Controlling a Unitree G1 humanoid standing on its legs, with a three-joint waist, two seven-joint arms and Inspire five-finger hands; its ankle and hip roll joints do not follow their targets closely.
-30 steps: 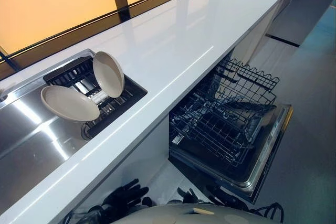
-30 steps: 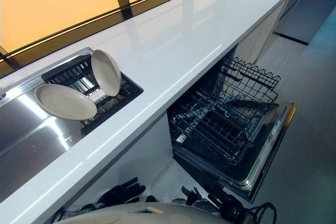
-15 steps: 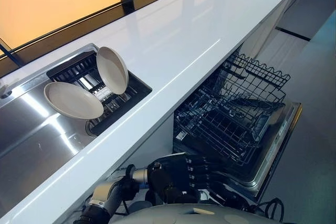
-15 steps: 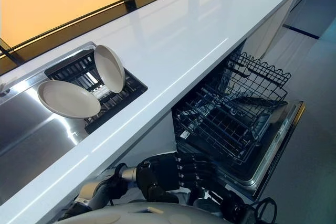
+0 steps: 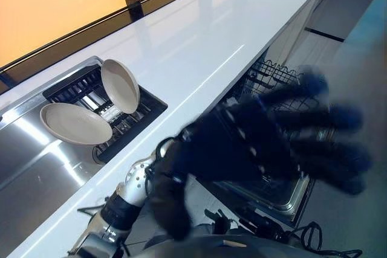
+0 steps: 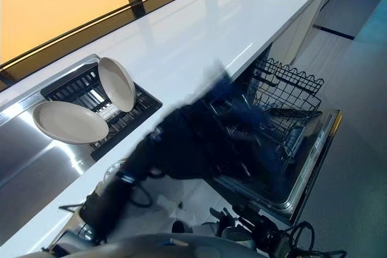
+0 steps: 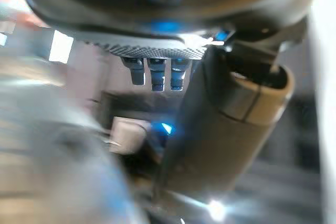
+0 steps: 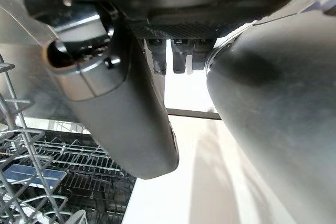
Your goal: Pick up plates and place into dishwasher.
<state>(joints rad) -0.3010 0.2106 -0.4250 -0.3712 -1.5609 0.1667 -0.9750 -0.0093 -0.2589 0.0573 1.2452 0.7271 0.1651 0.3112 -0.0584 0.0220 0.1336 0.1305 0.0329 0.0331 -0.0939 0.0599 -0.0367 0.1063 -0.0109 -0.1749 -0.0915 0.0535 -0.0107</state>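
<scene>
kitchen | white countertop (image 5: 199,46) | steel sink (image 5: 36,167) | open dishwasher (image 6: 284,149)

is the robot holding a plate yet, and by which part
Nothing is held. The left hand is raised before the counter, fingers spread and empty. Both plates sit in the rack by the sink.

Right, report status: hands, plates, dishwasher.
Left hand raised in front of the counter, fingers spread, holding nothing. Two plates in the sink rack, untouched. Dishwasher rack pulled out, partly behind the hand.
</scene>
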